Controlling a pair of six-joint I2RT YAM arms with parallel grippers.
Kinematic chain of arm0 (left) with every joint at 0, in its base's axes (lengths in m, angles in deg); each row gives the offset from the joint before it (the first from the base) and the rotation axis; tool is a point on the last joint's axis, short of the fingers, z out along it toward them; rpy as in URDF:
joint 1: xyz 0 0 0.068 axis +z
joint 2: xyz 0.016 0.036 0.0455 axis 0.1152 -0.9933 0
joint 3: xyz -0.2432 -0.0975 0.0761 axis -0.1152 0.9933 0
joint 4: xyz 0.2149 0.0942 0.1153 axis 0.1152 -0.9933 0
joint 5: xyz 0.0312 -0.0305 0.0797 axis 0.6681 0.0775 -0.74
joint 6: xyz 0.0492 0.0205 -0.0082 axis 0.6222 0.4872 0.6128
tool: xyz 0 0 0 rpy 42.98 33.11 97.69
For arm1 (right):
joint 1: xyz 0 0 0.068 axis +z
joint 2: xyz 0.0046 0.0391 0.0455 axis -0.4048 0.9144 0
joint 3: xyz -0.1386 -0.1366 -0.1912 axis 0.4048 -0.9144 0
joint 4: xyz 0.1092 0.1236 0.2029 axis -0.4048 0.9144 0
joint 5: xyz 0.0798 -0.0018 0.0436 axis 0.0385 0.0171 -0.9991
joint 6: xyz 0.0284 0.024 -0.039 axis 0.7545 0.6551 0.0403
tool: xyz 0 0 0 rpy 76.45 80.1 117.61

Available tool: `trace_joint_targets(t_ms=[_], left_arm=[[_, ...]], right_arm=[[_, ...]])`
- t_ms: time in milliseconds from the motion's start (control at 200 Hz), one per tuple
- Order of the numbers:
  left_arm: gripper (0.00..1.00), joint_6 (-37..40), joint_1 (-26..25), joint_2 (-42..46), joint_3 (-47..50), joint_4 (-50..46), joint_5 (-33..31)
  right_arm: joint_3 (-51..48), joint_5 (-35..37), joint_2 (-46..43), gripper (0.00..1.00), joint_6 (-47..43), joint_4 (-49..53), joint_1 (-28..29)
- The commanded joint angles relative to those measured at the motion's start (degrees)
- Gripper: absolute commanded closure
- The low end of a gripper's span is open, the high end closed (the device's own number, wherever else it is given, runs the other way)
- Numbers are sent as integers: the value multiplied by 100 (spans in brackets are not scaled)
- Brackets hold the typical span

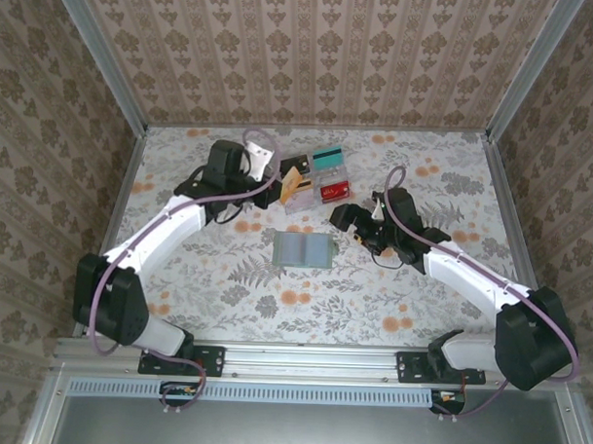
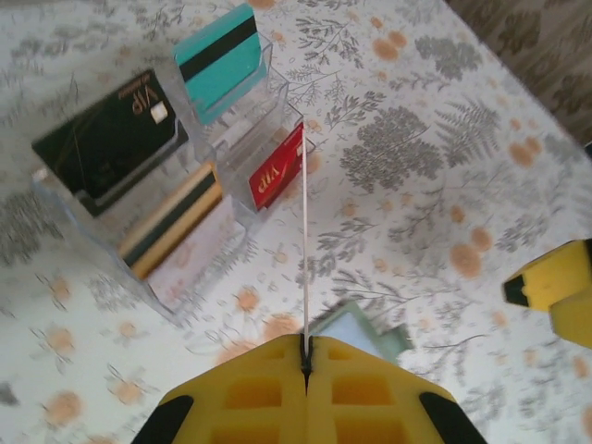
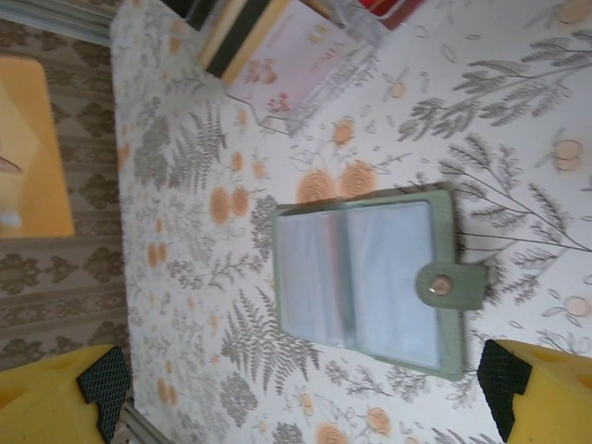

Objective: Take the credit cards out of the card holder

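The card holder (image 1: pixel 303 250) lies open and flat in the middle of the table, its pale pocket side up and its snap tab (image 3: pixel 450 287) to one side. My right gripper (image 1: pixel 360 219) is open just right of it, and in the right wrist view the right gripper (image 3: pixel 305 407) hangs above the card holder (image 3: pixel 370 277) with nothing between its fingers. At the back, my left gripper (image 1: pixel 252 160) (image 1: pixel 264 155) is shut on a thin orange-yellow card. In the left wrist view that card (image 2: pixel 304 240) shows edge-on, rising from the shut left gripper (image 2: pixel 306 344).
Clear plastic boxes (image 1: pixel 317 179) stand behind the holder. They hold a teal card (image 2: pixel 217 60), a black card (image 2: pixel 106 139), a red card (image 2: pixel 277 171) and a tan card (image 2: pixel 171 222). A metal frame and patterned walls ring the table.
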Motion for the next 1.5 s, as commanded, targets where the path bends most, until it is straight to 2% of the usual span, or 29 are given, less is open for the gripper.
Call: trace_joint_targets(t_ms=[0, 75, 160, 250, 275, 400, 635, 1125, 1365, 1495], left_arm=[[100, 1625, 24, -474, -686, -813, -171], [100, 2236, 27, -878, -1147, -1220, -295], [100, 2779, 29, -1241, -1392, -1253, -287], [100, 3188, 30, -1620, -1651, -1234, -121], [100, 3309, 182, -1722, -1743, -1271, -101], [100, 3815, 227, -2195, -2159, -1566, -181], [100, 4138, 306, -2442, -2307, -1491, -179], [100, 4850, 323, -3024, -2734, -1440, 568], [100, 5256, 296, -3256, -2915, -1493, 200], [100, 5332, 300, -3306, -2988, -1557, 231]], right_arm=[[190, 284, 71, 0, -138, 278, -14], [191, 405, 69, 0, -120, 319, -23], [150, 524, 71, 0, -76, 291, -23], [184, 562, 41, 0, 53, 360, -36], [202, 571, 37, 0, 80, 399, -38], [255, 595, 32, 0, 137, 545, -38], [213, 412, 159, 0, 304, 269, -41], [637, 343, 546, 0, 380, 222, -40], [695, 335, 896, 0, 482, 132, -37], [757, 286, 986, 0, 464, 141, -40]])
